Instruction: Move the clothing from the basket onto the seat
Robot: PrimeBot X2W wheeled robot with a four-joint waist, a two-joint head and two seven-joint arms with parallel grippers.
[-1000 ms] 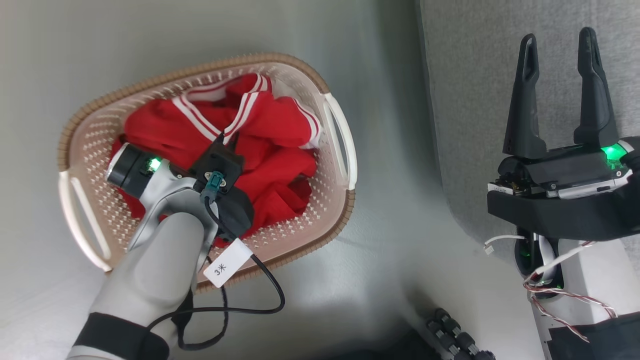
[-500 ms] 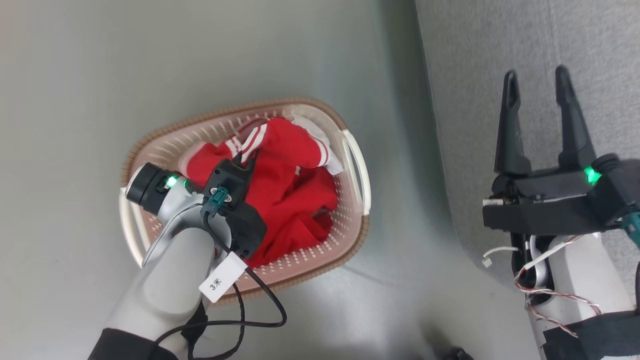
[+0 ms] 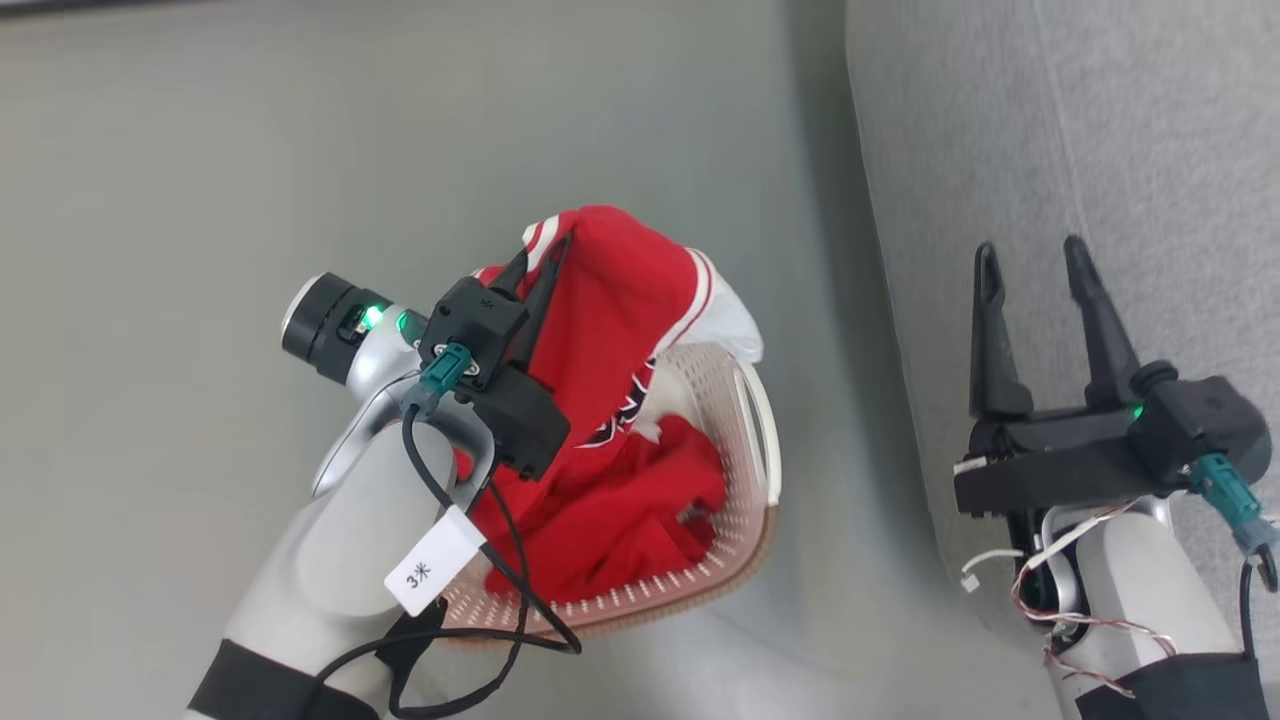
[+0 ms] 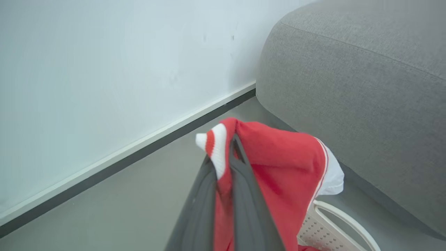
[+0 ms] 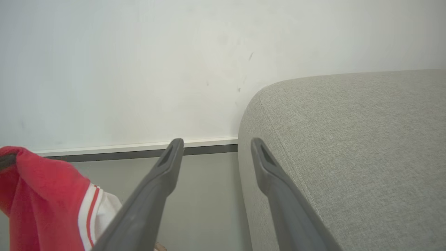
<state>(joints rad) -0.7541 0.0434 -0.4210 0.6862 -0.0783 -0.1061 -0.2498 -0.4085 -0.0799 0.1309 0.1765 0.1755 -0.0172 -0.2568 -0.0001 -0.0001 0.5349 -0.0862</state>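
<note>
Left gripper (image 3: 547, 245) of mine is pressed together on a fold of the soft bright red garment with white striped cuffs (image 3: 620, 300), pinching it at a white-banded edge. The cloth hangs from my fingertips and drapes off to their right. Directly below the gripper stands the cream-white perforated plastic laundry basket with a brown woven-look rim (image 3: 735, 450), resting on the grey floor (image 3: 300, 150). The lower folds of the held garment appear to trail down into it. A second red garment (image 3: 620, 520) lies loose in the bottom of the basket, below my grip and slightly to its right. Well to the right of the gripper, past a strip of bare floor, rises the large light grey fabric-upholstered sofa (image 3: 1100, 150). My right gripper (image 3: 1030, 250) hovers near the sofa's edge, its fingers spread wide with nothing between them.

I judge this to be the lift-out of the first garment: gripped and raised, not yet carried across. The next move calls for more height, so the trailing hem clears the rim without dragging the basket. Then my right gripper closes on the garment before I part my left fingers. The second garment is left to fetch after that.
</note>
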